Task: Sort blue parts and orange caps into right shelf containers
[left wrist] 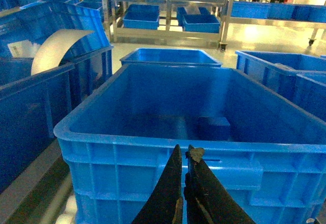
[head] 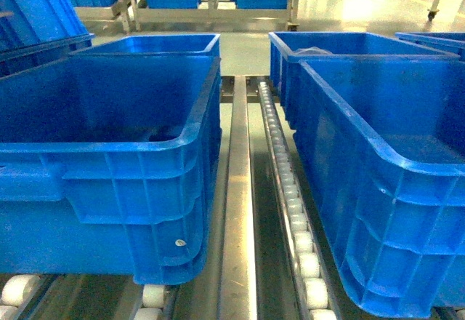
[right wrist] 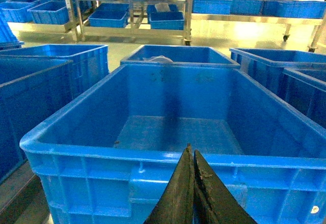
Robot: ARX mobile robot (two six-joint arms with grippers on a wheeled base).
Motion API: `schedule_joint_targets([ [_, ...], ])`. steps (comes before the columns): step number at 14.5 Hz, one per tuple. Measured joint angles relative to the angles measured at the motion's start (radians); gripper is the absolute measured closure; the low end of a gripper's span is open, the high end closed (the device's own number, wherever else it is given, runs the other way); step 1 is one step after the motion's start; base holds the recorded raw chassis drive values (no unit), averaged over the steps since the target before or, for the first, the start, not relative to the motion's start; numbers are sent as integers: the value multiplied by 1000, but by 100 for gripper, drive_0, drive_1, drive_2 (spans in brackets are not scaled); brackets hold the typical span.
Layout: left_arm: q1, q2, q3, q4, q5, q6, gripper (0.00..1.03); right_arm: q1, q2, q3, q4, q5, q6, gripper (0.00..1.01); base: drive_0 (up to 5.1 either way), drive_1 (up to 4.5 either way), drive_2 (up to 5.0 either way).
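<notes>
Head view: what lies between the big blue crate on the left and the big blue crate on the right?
Between the left crate and the right crate, the head view shows a bare metal rail and a line of white rollers; nothing rests on them.

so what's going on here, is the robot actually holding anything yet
No. Both arms hang in front of big blue crates on a roller conveyor, each with its fingers pressed together and nothing between them. The left gripper faces the near wall of the left crate, which holds one small blue block. The right gripper faces the right crate, whose visible floor looks bare. No orange caps are in view.
</notes>
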State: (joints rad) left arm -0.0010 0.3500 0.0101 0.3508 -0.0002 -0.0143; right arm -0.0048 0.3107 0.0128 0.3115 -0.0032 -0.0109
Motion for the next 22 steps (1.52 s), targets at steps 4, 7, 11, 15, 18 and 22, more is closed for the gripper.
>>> schedule_joint_targets([
  [4,0,-114,0,-114,0,0,101,0,-102,0,-102,0,0,100,0,0,0],
  [7,0,-170,0,-169,0,0,101,0,-195,0,-233,0,0,100,0,0,0],
  [11,0,-339,5,-352,0,3,101,0,-306,0,-312,1,1,100,0,0,0],
  [15,1,-339,0,-355,0,3,101,1,-306,0,-316,3,2,100,0,0,0],
  [18,1,-339,0,-355,0,3,78,1,-306,0,-316,3,2,83,0,0,0],
  [22,1,-339,0,-355,0,3,34,1,-306,0,-316,3,2,39,0,0,0],
])
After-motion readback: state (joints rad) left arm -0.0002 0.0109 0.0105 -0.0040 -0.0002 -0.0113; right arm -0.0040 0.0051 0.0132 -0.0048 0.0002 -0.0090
